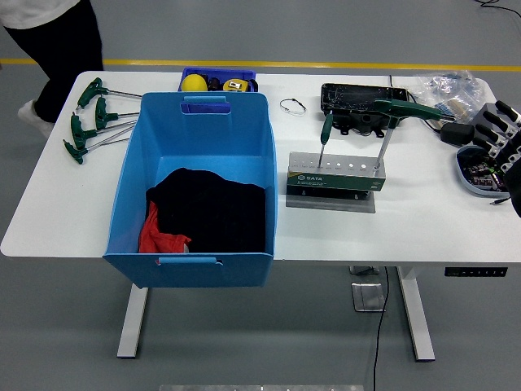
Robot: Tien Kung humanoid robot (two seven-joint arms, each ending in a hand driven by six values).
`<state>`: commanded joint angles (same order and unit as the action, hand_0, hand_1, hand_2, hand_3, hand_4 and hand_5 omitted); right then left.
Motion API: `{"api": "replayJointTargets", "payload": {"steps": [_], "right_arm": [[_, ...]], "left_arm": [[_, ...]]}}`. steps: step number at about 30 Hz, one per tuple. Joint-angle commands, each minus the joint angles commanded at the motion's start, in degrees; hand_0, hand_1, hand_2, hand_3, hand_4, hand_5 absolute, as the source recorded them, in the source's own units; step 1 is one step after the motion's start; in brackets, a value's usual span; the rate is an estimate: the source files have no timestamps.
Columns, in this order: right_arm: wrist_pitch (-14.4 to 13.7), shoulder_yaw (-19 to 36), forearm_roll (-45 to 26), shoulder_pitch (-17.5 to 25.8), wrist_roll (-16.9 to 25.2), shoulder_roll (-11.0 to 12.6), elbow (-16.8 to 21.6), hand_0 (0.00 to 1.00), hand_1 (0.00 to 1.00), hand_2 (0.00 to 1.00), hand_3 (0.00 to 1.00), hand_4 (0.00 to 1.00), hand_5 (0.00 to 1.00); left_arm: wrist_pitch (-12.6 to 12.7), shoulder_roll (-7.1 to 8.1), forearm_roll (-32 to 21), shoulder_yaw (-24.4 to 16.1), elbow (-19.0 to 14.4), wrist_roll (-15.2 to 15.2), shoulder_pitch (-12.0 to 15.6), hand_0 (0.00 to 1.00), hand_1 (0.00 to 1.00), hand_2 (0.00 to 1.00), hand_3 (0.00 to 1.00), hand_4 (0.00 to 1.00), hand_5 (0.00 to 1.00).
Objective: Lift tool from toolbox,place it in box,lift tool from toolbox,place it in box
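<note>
While my right hand sits open near the green handle of the T-handle wrench with its shaft standing down into the far-right hole of the grey tool rack, I want a straight upward pull so the tip clears without tipping the rack. Then it's a level carry across to the blue box, over the dark cloth, watching the green screwdriver upright in the rack on my path.
</note>
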<state>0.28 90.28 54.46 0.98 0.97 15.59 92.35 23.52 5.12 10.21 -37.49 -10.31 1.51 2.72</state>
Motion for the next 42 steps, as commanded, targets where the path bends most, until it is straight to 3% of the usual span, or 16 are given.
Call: {"api": "replayJointTargets", "payload": {"steps": [4, 9, 10, 13, 15, 16, 20, 22, 27, 28, 33, 34, 39, 40, 42], "right_arm": [[-0.4, 0.1, 1.9, -0.3, 0.2, 0.5, 0.1, 0.888, 0.861, 0.895, 0.921, 0.998, 0.994], [-0.8, -0.3, 9.5, -1.9, 1.1, 3.1, -0.2, 0.888, 0.861, 0.895, 0.921, 0.998, 0.994], [-0.8, -0.6, 12.4, -2.6, 1.4, 4.0, -0.4, 0.910, 0.883, 0.916, 0.932, 0.998, 0.827], [-0.4, -2.1, 19.1, -4.9, 2.1, 6.7, -1.5, 0.910, 0.883, 0.916, 0.932, 0.998, 0.827], [-0.5, -3.9, 23.9, -7.1, 2.6, 8.9, -2.7, 0.910, 0.883, 0.916, 0.932, 0.998, 0.827], [-0.5, -5.2, 26.5, -8.6, 2.8, 10.2, -3.5, 0.981, 0.926, 0.951, 0.968, 0.998, 0.748], [0.0, -11.2, 36.2, -15.2, 3.6, 15.2, -6.9, 0.981, 0.926, 0.951, 0.968, 0.998, 0.748], [0.2, -14.4, 41.0, -18.3, 3.7, 16.8, -8.7, 0.998, 0.940, 0.945, 0.948, 0.998, 0.697], [0.6, -23.3, 52.2, -27.1, 3.8, 19.3, -15.5, 0.998, 0.940, 0.945, 0.948, 0.998, 0.697], [0.6, -24.8, 54.4, -28.5, 3.9, 19.5, -16.5, 0.991, 0.905, 0.895, 0.918, 0.998, 0.662], [0.7, -31.2, 57.6, -35.0, 3.7, 18.8, -22.2, 0.991, 0.905, 0.895, 0.918, 0.998, 0.662], [0.6, -32.2, 57.6, -36.1, 3.7, 18.4, -23.3, 0.953, 0.855, 0.849, 0.886, 0.998, 0.658], [-0.1, -37.6, 56.2, -42.0, 3.6, 15.1, -30.4, 0.953, 0.855, 0.849, 0.886, 0.998, 0.658], [-0.1, -38.3, 55.9, -42.9, 3.5, 14.5, -31.5, 0.853, 0.720, 0.718, 0.838, 0.998, 0.648], [0.2, -39.6, 55.5, -44.4, 3.2, 13.1, -33.2, 0.853, 0.720, 0.718, 0.838, 0.998, 0.648]], "left_arm": [[0.0, 0.03, -0.3, 0.2, 0.0, -0.1, 0.0, 0.585, 0.574, 0.578, 0.731, 0.754, 0.677], [0.0, 0.02, -0.1, 0.0, 0.0, 0.0, -0.1, 0.585, 0.574, 0.578, 0.731, 0.754, 0.677], [0.0, 0.02, -0.1, 0.1, 0.0, 0.0, -0.1, 0.585, 0.573, 0.575, 0.731, 0.754, 0.678], [0.0, -0.02, 0.0, 0.0, 0.0, 0.1, -0.2, 0.585, 0.573, 0.575, 0.731, 0.754, 0.678], [0.0, -0.06, -0.1, 0.1, 0.0, 0.1, -0.3, 0.585, 0.573, 0.575, 0.731, 0.754, 0.678], [0.1, -0.09, -0.3, 0.1, 0.0, 0.1, -0.4, 0.584, 0.573, 0.576, 0.732, 0.754, 0.678], [0.1, -0.11, -0.7, 0.5, 0.0, 0.2, -0.7, 0.584, 0.573, 0.576, 0.732, 0.754, 0.678], [0.1, -0.09, -0.8, 0.7, 0.0, 0.2, -0.8, 0.584, 0.572, 0.575, 0.732, 0.754, 0.678], [0.1, -0.05, -1.4, 1.3, 0.0, 0.1, -1.2, 0.584, 0.572, 0.575, 0.732, 0.754, 0.678], [0.2, -0.04, -1.4, 1.3, 0.0, 0.1, -1.3, 0.582, 0.572, 0.572, 0.730, 0.754, 0.677], [0.4, 0.02, -1.9, 1.6, 0.0, 0.0, -1.6, 0.582, 0.572, 0.572, 0.730, 0.754, 0.677], [0.4, 0.02, -2.0, 1.8, 0.0, 0.0, -1.7, 0.580, 0.567, 0.570, 0.730, 0.753, 0.675], [0.5, 0.04, -2.8, 2.6, 0.0, -0.1, -2.1, 0.580, 0.567, 0.570, 0.730, 0.753, 0.675], [0.5, 0.04, -2.9, 2.7, 0.0, 0.0, -2.1, 0.580, 0.567, 0.570, 0.731, 0.753, 0.674], [0.5, 0.06, -3.0, 2.9, 0.0, 0.0, -2.2, 0.580, 0.567, 0.570, 0.731, 0.753, 0.674]]}}
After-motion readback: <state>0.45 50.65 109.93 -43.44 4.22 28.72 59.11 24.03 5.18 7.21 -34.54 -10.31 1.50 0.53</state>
